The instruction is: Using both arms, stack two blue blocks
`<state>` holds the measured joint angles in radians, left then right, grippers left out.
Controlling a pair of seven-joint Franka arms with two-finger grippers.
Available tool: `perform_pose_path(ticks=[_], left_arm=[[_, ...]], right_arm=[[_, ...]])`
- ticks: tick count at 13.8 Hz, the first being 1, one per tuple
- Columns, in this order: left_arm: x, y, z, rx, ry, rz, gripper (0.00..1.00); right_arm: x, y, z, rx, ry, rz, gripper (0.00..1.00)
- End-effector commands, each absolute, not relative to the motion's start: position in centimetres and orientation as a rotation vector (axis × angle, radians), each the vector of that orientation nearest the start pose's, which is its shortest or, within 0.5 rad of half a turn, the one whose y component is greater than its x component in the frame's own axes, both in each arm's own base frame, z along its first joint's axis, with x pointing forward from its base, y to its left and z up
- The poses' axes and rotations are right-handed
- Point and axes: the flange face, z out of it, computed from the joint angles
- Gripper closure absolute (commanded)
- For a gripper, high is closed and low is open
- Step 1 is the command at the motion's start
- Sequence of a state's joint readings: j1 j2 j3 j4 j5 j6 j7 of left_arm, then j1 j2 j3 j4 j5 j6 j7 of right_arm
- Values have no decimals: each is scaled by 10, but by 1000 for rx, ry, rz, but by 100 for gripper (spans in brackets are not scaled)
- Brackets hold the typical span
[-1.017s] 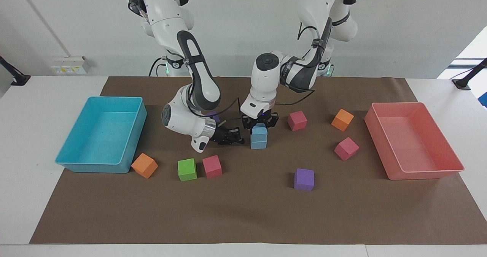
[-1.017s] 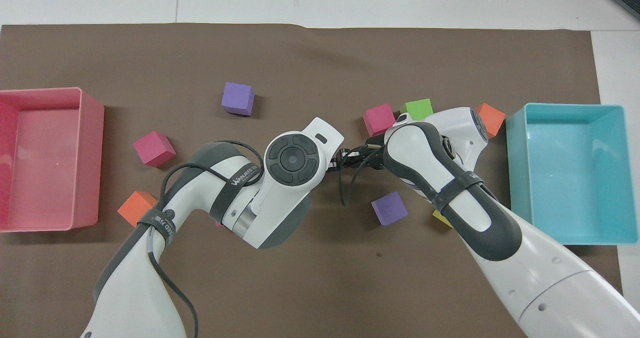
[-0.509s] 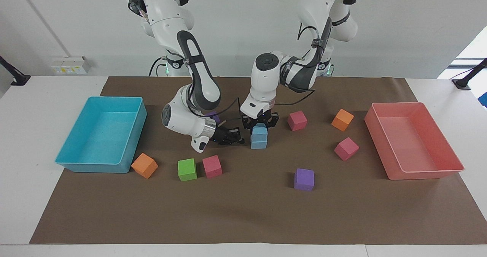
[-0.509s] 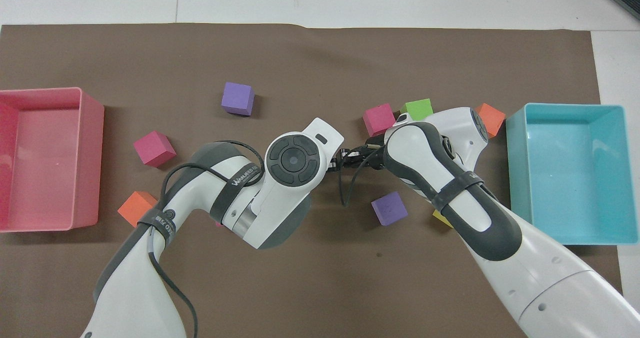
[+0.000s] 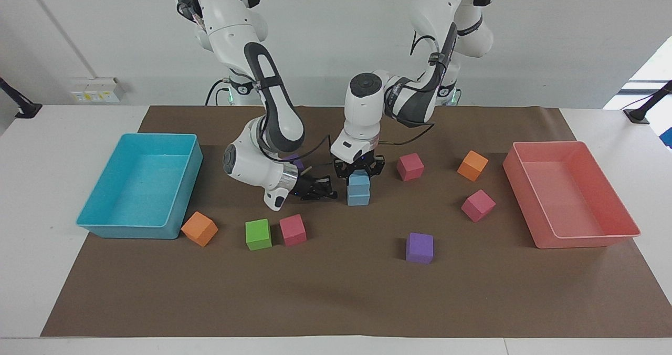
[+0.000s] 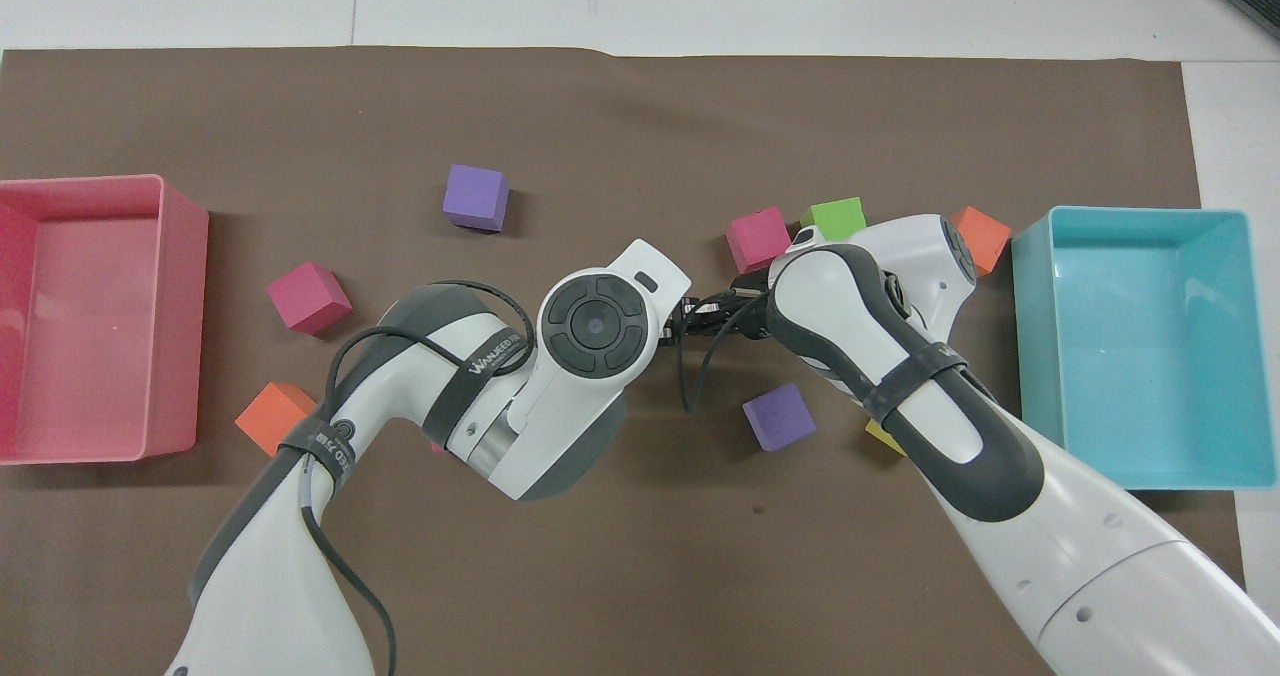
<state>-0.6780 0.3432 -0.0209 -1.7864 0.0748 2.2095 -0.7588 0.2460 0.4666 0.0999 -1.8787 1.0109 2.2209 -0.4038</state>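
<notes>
Near the middle of the frame in the facing view, the two blue blocks (image 5: 358, 189) stand one on the other on the brown paper of the table (image 5: 336, 292), and the left gripper (image 5: 359, 172) comes down on the upper block with its jaws closed on the block's sides. Just beside the stack, toward the left of that frame, the right gripper (image 5: 321, 189) lies low and sideways over the paper, its jaws fully closed and holding nothing. In the overhead view the arms cover the stack.
</notes>
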Motion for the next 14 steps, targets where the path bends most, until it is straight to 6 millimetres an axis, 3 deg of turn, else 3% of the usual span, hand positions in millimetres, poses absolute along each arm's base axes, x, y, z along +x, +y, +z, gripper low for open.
perform_pose_path(ticks=[1, 14], left_arm=[[493, -412, 373, -3120, -4, -169, 40], [497, -409, 376, -3115, -15, -192, 40]], right_arm=[[585, 237, 264, -2327, -36, 90, 100], [585, 237, 264, -2328, -34, 89, 100]])
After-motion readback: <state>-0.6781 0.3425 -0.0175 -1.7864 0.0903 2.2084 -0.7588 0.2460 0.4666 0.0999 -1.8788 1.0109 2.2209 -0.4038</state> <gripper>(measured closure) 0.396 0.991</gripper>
